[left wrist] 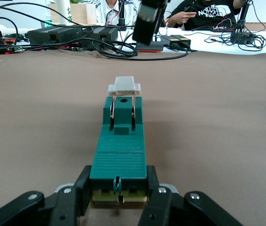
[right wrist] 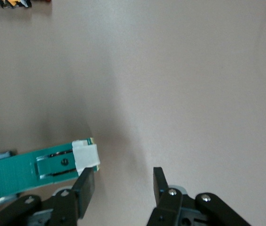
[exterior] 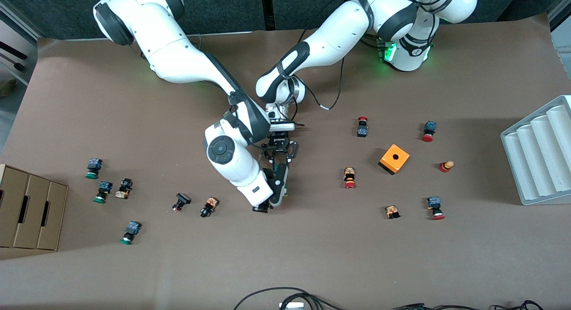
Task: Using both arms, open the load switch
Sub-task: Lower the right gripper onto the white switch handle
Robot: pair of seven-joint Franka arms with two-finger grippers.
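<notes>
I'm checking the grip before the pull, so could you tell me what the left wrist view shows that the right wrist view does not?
Only the left wrist view shows the left gripper clamped on one end of the load switch, its ribbed green top, and the cables and people past the table's edge.

Only the right wrist view shows the right gripper, fingers apart, one finger beside the switch's white sliding piece and nothing between them.

Both show the green switch with its white piece over the brown table.
</notes>
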